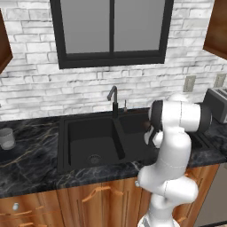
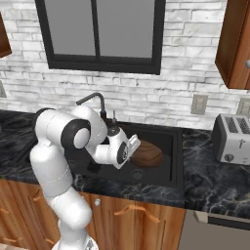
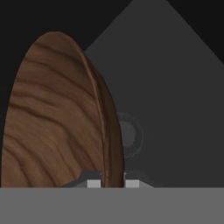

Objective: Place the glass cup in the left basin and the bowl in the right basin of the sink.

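Through the hand view I see my pincer [image 3: 113,183] nipped tight on the rim of the bowl [image 3: 57,118], one pale fingertip [image 3: 93,183] on each side of the thin wooden edge, so the bowl stands on edge in front of the lens with its grain running in long curves. Behind it that same view gives me the dark floor of the right basin [image 3: 175,109] and its round drain [image 3: 127,134], partly hidden by the bowl's edge. From the right base view the bowl [image 2: 146,154] reads as a brown oval held tilted over the right basin [image 2: 166,141], with the white wrist just to its left and the drain showing below it; the fingertips themselves are hidden there by the hand. The left base view hides the bowl behind my own arm, but it alone gives me the left basin [image 1: 91,142] with its round drain, and the divider of the sink [image 1: 119,137] beside the black curved faucet [image 1: 113,99]. That view also shows the glass cup [image 1: 6,138] standing upright on the dark marble worktop [image 1: 31,164], well to the left of the sink. A toaster [image 2: 233,138] sits on the worktop to the right of the sink.
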{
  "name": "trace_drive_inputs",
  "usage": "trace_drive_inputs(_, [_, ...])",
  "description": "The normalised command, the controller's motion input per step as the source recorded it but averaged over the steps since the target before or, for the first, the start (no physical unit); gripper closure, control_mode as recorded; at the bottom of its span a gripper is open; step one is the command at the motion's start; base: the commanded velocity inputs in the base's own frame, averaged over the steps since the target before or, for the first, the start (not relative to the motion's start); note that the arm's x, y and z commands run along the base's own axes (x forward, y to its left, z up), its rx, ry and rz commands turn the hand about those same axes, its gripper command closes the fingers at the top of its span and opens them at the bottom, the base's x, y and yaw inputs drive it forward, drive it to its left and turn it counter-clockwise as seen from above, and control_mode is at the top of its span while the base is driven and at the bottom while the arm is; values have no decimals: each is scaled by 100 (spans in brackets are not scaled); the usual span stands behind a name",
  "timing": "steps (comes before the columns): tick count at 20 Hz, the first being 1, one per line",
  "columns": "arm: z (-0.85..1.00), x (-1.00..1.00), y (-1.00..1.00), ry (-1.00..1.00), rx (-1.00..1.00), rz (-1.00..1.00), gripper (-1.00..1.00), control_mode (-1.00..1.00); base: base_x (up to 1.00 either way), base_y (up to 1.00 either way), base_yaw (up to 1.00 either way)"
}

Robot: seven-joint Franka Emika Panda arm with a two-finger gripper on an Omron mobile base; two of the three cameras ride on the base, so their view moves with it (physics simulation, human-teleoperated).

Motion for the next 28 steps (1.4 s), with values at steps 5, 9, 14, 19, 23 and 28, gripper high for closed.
trace_drive_inputs(5, [-35,19,-13,0,2,-4,100,-100,0,0,0])
trace_drive_inputs(9, [-38,14,-9,0,4,-5,100,-100,0,0,0])
trace_drive_inputs(14, [-37,15,-4,0,5,-6,100,-100,0,0,0])
trace_drive_inputs(19, [-34,25,-3,0,8,-8,100,-100,0,0,0])
trace_drive_inputs(23, [-31,25,-3,0,10,-8,100,-100,0,0,0])
trace_drive_inputs(28, [-31,24,-13,0,15,-8,100,-100,0,0,0])
